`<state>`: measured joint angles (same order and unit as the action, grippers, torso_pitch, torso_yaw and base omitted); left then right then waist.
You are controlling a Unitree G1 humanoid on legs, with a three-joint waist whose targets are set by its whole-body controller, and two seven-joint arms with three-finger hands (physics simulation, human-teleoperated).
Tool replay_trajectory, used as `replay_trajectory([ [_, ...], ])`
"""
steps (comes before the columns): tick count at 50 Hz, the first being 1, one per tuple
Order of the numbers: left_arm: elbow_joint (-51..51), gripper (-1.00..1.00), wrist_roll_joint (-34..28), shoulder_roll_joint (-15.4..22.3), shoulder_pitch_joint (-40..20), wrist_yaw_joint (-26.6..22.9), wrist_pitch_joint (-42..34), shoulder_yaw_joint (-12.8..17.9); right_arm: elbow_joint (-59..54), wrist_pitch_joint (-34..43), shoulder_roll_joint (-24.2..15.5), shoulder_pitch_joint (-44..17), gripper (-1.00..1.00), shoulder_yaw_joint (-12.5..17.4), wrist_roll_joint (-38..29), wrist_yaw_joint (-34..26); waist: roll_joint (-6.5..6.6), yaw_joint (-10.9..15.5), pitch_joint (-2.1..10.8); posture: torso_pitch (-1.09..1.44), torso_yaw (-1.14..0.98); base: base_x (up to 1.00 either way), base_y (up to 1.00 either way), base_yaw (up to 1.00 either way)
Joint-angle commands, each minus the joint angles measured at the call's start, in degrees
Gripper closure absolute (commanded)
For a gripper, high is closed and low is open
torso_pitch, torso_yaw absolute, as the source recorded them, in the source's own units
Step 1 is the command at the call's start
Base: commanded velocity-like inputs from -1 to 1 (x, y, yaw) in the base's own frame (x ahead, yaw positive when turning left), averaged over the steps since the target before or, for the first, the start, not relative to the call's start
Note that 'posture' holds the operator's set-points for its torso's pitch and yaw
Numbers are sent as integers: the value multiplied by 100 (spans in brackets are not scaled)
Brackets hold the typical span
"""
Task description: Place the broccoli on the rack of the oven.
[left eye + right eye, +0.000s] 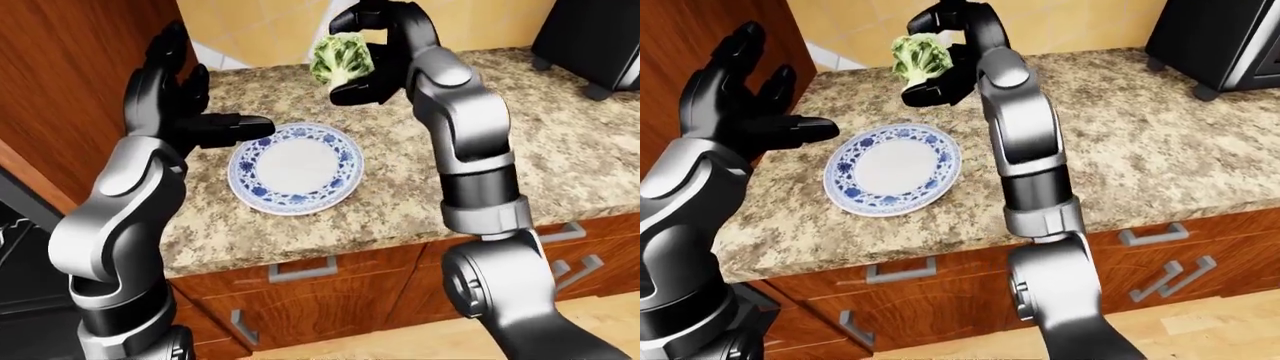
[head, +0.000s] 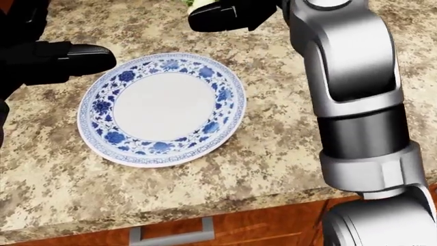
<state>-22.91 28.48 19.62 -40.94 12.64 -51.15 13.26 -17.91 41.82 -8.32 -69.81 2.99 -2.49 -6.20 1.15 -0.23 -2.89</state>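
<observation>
My right hand is shut on the green broccoli and holds it in the air above the counter, up and to the right of the plate. In the head view the hand's black fingers and a bit of the broccoli show at the top edge. The blue-and-white plate lies bare on the speckled counter. My left hand hangs open to the left of the plate, fingers spread, holding nothing. No oven rack shows in any view.
Wooden drawers with metal handles run below the counter edge. A tall wooden cabinet side stands at the left. A black appliance sits on the counter at the top right. A dark opening shows at the lower left.
</observation>
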Motion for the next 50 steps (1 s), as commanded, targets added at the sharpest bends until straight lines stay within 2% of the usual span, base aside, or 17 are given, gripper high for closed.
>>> replay_trajectory([
  [1,-119,-100,-44,63,-161,-2,178,51,456,154,-114,-234,100,69,47,20,10,1,185,0,0,0,0,0],
  [6,-111,-100,-71,54,-161,0,166,57,701,513,-263,-284,100,167,233,63,3,3,170,0,0,0,0,0],
  [15,-96,-100,-95,57,-177,14,140,72,1299,1005,-521,-102,100,173,269,-7,-22,7,164,0,0,0,0,0],
  [31,-6,-100,-144,53,-164,-16,213,58,1226,912,-454,-27,100,165,260,-43,-6,-1,175,0,0,-1,0,0],
  [32,-13,-100,-138,51,-173,-13,203,64,1248,936,-438,-27,100,166,273,-40,13,-6,291,0,0,-12,0,0],
  [35,-8,-100,-142,53,-173,-19,209,67,1256,936,-427,-17,100,165,284,-36,26,14,403,0,0,-29,0,0],
  [43,-19,-100,-154,39,-155,-21,212,55,1241,910,-426,0,100,167,305,-19,4,-11,344,0,0,-34,0,0],
  [47,-42,-100,-156,36,-146,-19,198,55,1263,958,-443,-22,100,159,305,-32,32,0,294,0,0,-33,0,0],
  [49,-53,-100,-154,33,-151,-15,187,55,1280,974,-439,-14,100,156,307,-36,123,18,319,0,0,-34,0,0],
  [50,-42,-100,-162,29,-144,-23,202,45,1282,977,-440,-11,100,158,311,-44,214,15,305,0,0,-34,0,0],
])
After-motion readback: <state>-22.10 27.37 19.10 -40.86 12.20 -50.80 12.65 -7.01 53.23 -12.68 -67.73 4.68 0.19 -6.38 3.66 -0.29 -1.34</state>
